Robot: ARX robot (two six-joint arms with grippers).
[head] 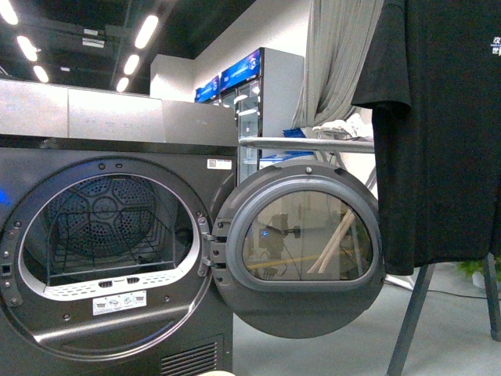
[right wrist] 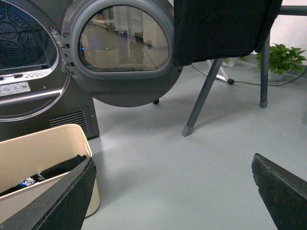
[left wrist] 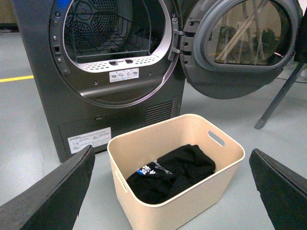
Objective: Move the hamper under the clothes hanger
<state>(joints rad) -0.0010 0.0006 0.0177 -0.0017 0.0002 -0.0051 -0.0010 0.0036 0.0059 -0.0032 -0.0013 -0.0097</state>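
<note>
We see the hamper (left wrist: pixel 163 139) standing upright on the grey floor (right wrist: pixel 192 167) just in front of the dryer (head: pixel 117 235), below its open drum mouth and near the vent grille at the machine's base. A crumpled black garment (left wrist: pixel 168 172) with a small blue-and-white print lies in the bottom of it. One cut-out handle shows in the side wall that faces the dryer door (head: pixel 301 243). That round door is swung wide open to the right.

The clothes hanger (head: pixel 313 143) stands to the right of the dryer, its horizontal bar running just above the open door. A black T-shirt (head: pixel 438 133) hangs over it, covering part of the door's edge in the front view. The rack's angled grey legs meet the floor beyond the door, well apart from the hamper, so the tub is not beneath the rack. The floor between the legs and the hamper is bare.

The left gripper (left wrist: pixel 171 154) hovers above the hamper with its two black fingers spread wide on either side of it, holding nothing. The right gripper (right wrist: pixel 172 163) is likewise spread wide and empty, over the floor beside the hamper's corner. A potted plant (right wrist: pixel 285 57) sits behind the rack by the wall.
</note>
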